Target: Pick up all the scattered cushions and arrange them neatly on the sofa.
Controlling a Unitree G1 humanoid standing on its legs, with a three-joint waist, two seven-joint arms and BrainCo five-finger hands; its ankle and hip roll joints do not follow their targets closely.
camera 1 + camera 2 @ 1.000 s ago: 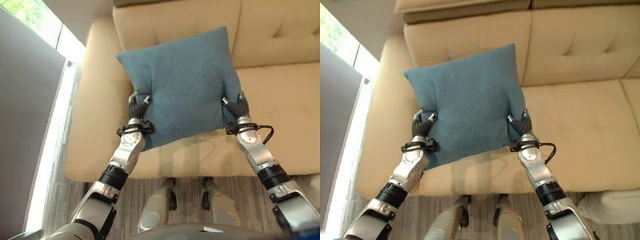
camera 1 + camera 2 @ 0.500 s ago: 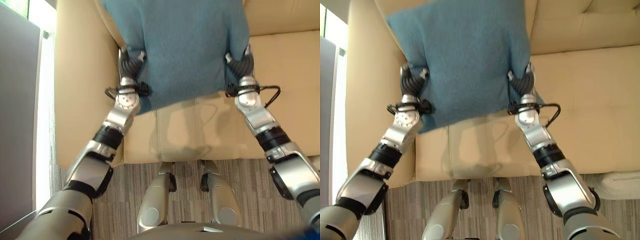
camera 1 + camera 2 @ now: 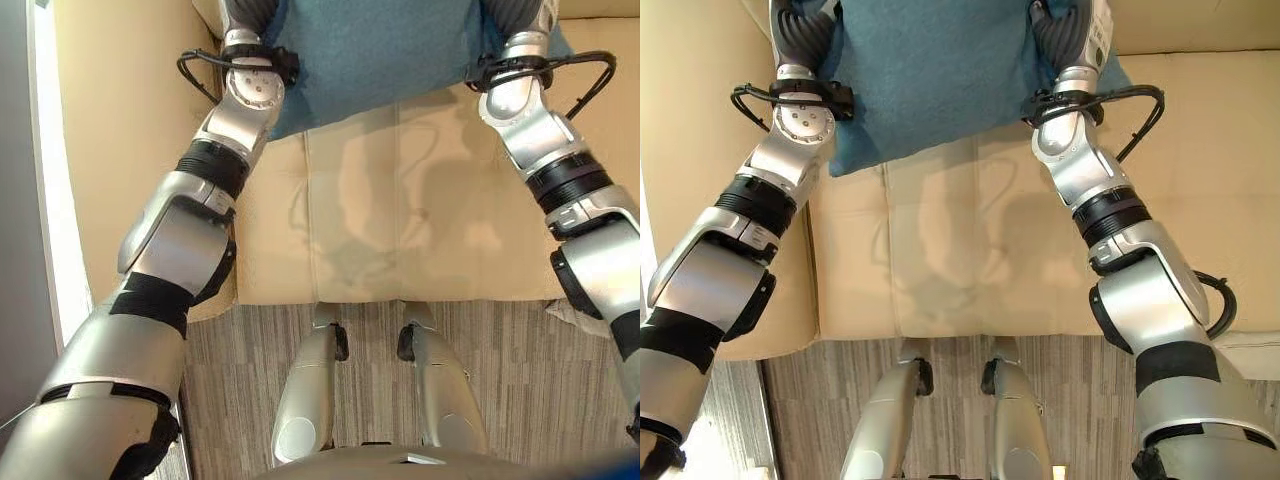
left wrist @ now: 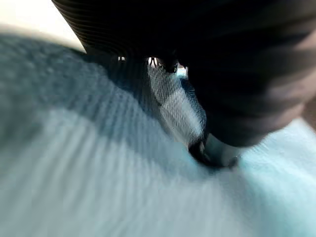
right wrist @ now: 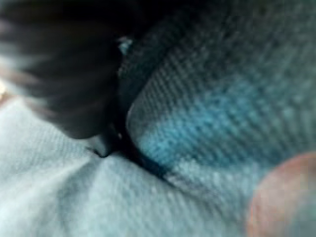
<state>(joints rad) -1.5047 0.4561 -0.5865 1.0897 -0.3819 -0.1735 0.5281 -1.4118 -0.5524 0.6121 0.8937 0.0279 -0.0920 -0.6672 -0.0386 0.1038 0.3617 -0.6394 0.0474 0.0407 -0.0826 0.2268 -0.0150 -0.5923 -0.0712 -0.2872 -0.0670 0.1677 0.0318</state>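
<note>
Held up between both arms: a square teal-blue woven fabric cushion (image 3: 930,75), lower edge hanging above the seat of a beige upholstered sofa (image 3: 970,240), upper part cut off by the edge of both eye views. Left robot hand (image 3: 800,35) clamped on the cushion's left side, dark ribbed cover pressed against the cloth. Right robot hand (image 3: 1065,35) clamped on the opposite side, at about the same height. Seen from the left wrist: fabric bunched into a fold, a dark-tipped finger (image 4: 217,150) dug into the crease. Seen from the right wrist: much the same, blue weave pinched and puckered beside the dark cover (image 5: 74,74). Below both robot hands, a bare stretch of beige seat with a centre seam. Nearer the robot, striped grey-brown carpet floor (image 3: 520,400) in front of the sofa.
</note>
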